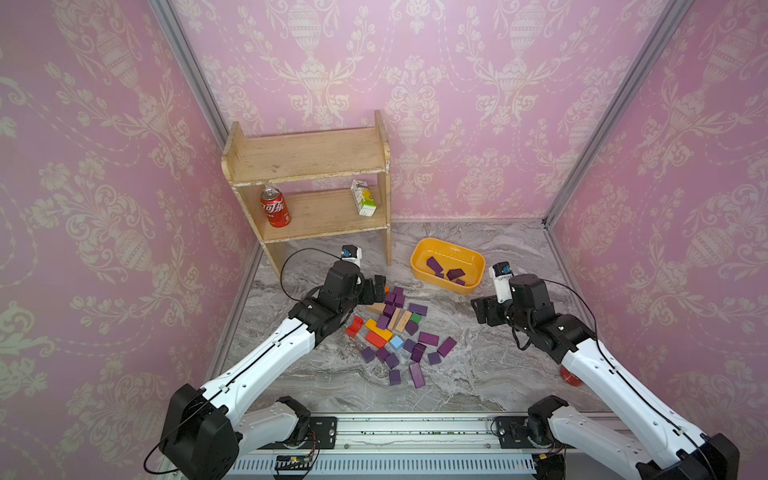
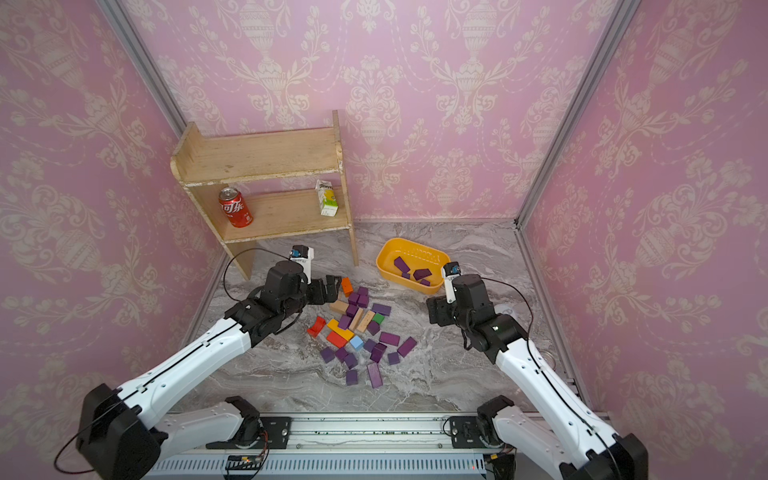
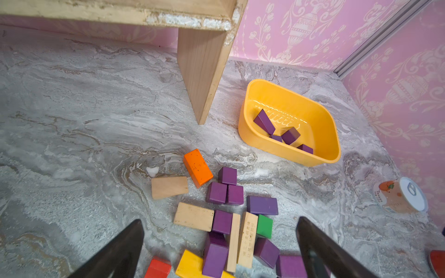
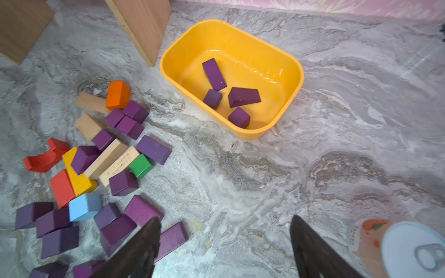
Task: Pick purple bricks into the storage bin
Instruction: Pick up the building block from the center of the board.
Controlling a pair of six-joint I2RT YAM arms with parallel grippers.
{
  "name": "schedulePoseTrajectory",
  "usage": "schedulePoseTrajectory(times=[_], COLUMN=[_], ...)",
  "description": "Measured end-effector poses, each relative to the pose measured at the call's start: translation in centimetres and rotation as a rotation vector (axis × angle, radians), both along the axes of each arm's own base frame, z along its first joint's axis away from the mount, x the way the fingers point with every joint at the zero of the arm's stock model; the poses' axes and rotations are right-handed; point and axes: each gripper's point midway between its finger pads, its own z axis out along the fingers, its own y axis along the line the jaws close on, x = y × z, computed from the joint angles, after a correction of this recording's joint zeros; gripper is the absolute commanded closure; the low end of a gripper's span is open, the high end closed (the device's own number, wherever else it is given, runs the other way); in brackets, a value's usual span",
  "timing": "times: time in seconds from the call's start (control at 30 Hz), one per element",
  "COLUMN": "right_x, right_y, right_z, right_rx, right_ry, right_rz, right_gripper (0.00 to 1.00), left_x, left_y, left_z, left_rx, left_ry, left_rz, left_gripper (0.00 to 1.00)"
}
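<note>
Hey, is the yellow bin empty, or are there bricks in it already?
Not empty. Four purple bricks lie inside the storage bin, seen in the right wrist view.

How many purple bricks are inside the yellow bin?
4 in the storage bin: a long bar, a cube at its end, a slanted block beside it, a second cube by the wall.

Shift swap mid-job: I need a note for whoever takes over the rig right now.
Left end effector: open, empty, at the pile's far edge.
Right end effector: open, empty, over bare table to the right of the pile, in front of the storage bin.
Done: four purple bricks lie in the bin.
Left: well over a dozen loose purple bricks on the table, mixed with other coloured and tan blocks; leave those.
</note>
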Motion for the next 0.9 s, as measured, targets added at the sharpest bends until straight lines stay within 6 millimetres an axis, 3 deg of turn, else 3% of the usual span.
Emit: schedulePoseTrajectory(times=[0.27, 0.33, 0.53, 0.9], right_x=[-2.2, -2.7, -3.0, -2.2], right_y=[2.9, 3.7, 6.3, 10.4], right_z=[-3.0, -3.2, -3.4, -7.5], right_rx=[0.118, 0.129, 0.155, 0.096], right_ry=[0.063, 0.073, 0.083, 0.204], right_rz=[0.080, 0.100, 0.157, 0.221], right_gripper=[0.27, 0.29, 0.33, 0.36], left_x=[-3.1, -3.4, -3.3, -2.9], left_y=[1.7, 1.8, 1.4, 1.2], left_z=[-7.2, -7.9, -7.6, -7.1], left_rx=[0.078, 0.082, 0.042, -0.006], left_ry=[0.134, 0.152, 0.146, 0.135], left_rz=[-0.008, -0.009, -0.003, 0.024], left_gripper=[0.01, 0.01, 0.01, 0.01])
